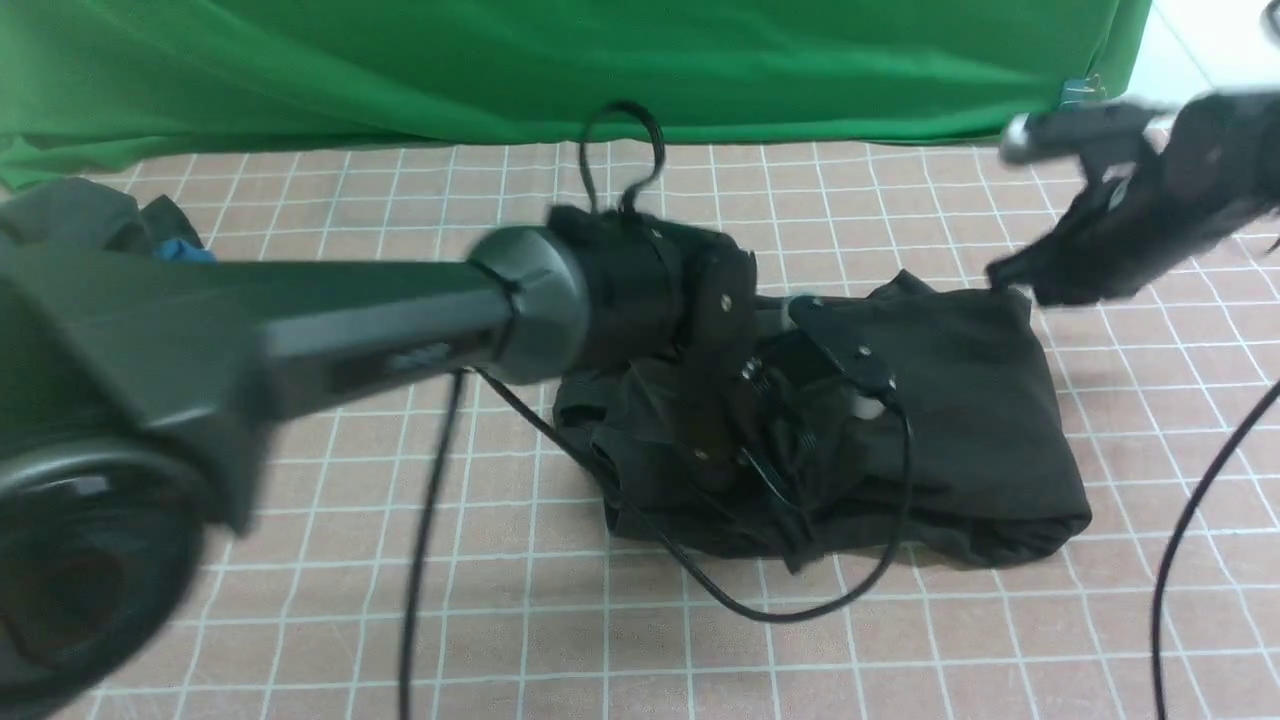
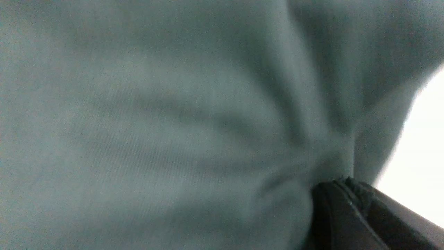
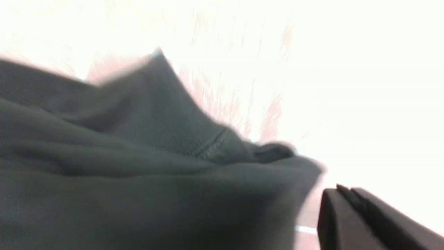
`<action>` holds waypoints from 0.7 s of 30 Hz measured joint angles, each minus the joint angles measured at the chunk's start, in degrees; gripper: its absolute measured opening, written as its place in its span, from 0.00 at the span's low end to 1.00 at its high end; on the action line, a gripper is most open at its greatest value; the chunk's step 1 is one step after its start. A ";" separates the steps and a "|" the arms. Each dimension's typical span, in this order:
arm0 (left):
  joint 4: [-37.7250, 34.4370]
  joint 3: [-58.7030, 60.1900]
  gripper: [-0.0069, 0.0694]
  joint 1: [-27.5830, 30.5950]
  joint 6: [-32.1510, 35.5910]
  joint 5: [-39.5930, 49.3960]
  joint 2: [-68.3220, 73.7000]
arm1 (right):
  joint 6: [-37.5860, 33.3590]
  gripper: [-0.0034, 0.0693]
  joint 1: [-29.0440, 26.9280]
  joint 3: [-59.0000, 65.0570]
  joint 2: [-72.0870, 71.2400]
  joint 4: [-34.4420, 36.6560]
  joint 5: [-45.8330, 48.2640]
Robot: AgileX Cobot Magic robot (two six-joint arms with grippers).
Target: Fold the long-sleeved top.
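Left pincer (image 2: pixel 341 184) shut against long-sleeved top (image 1: pixel 960 400), seen only wrist-side

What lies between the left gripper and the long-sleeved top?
Nothing: in the left wrist view the long-sleeved top puckers right against the shut left gripper.

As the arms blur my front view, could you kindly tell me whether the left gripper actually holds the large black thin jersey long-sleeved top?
Observer: No. In the left wrist view the left gripper is shut on nothing, though creases of the large black jersey long-sleeved top converge at its tips.
Operator: Thank you. Does the right gripper hold cloth?
Observer: No. The right wrist view shows the right gripper shut with nothing between its tips; the top's edge lies apart from it.
Operator: Is any seam visible there?
Observer: A stitched hem shows on a raised fold.
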 joint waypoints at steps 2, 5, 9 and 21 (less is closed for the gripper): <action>1.92 0.00 0.11 0.00 -2.70 -0.78 -5.39 | -0.13 0.09 -0.06 -0.06 -4.62 0.00 1.88; 3.33 0.00 0.11 0.00 -5.23 -3.39 -15.85 | -0.27 0.09 -0.06 0.11 -13.11 0.00 5.06; 4.80 3.24 0.11 0.00 -7.90 -7.80 -29.78 | -0.52 0.09 -0.06 3.30 -25.72 0.00 7.96; 5.79 44.35 0.11 0.00 -11.11 -25.43 -73.36 | 1.76 0.08 -0.06 22.86 -61.42 0.00 23.43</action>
